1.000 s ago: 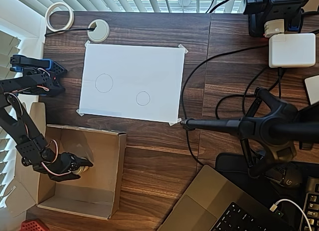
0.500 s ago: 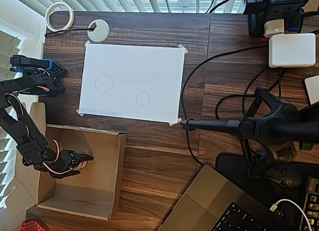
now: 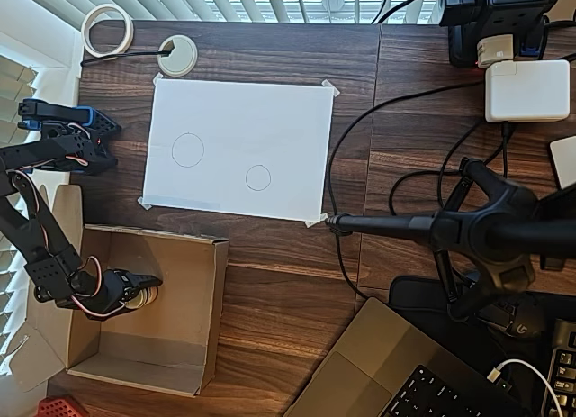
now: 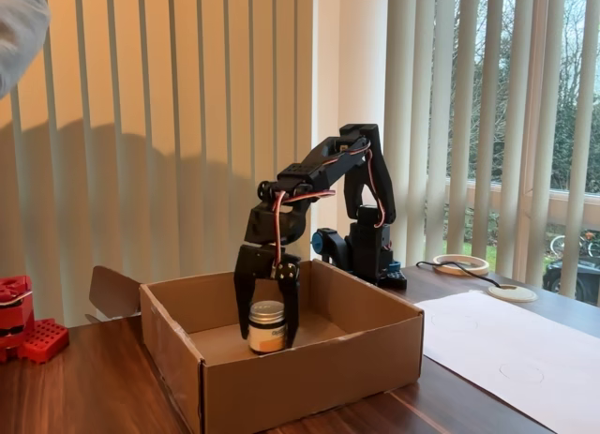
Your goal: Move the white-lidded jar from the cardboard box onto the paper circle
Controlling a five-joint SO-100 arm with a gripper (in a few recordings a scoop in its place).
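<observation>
Gripper (image 4: 267, 333) straddling white-lidded jar (image 4: 267, 327), inside cardboard box (image 4: 309, 378)

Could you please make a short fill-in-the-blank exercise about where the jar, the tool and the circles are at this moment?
1. The white-lidded jar stands inside the ____ box.
2. The tool has one finger on each ____ of the jar.
3. The white sheet carries ____ pencil circles; the paper circle is the smaller.
4. The sheet's corners are held down with ____.

Missing words: cardboard; side; two; tape
</observation>
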